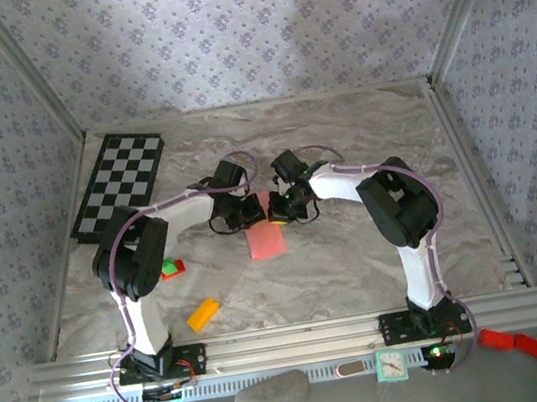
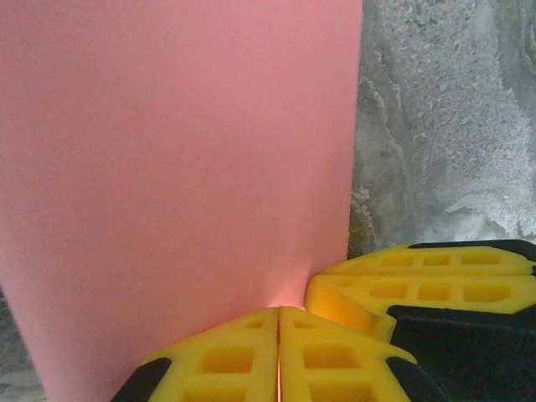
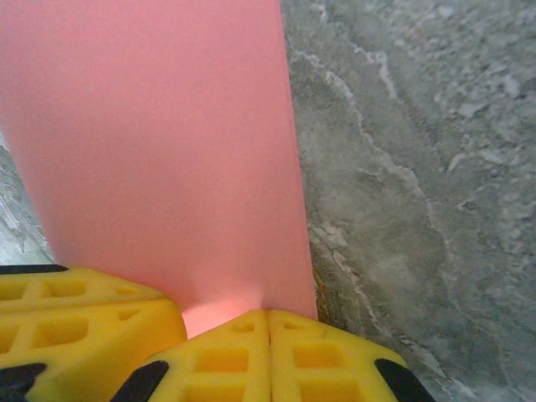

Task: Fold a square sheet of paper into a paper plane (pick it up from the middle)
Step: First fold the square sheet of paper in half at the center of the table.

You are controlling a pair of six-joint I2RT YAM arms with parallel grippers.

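Paper [image 1: 265, 237]: mid-table between the arms, middle pinched.
Left gripper [image 2: 279, 352]: clamped on paper.
Right gripper [image 3: 268, 356]: clamped on paper.
Progress: sheet gripped; no plane shape seen; folds judged outstanding.

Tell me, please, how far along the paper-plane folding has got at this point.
Done: both arms' yellow jaws are shut side by side on the middle of the thin salmon-pink sheet of paper. In hand: that two-armed pinch, over the grey marbled table. Left: the sheet looks smooth, with no pointed nose or centre crease visible, so the plane-shaping folds seem to lie ahead.
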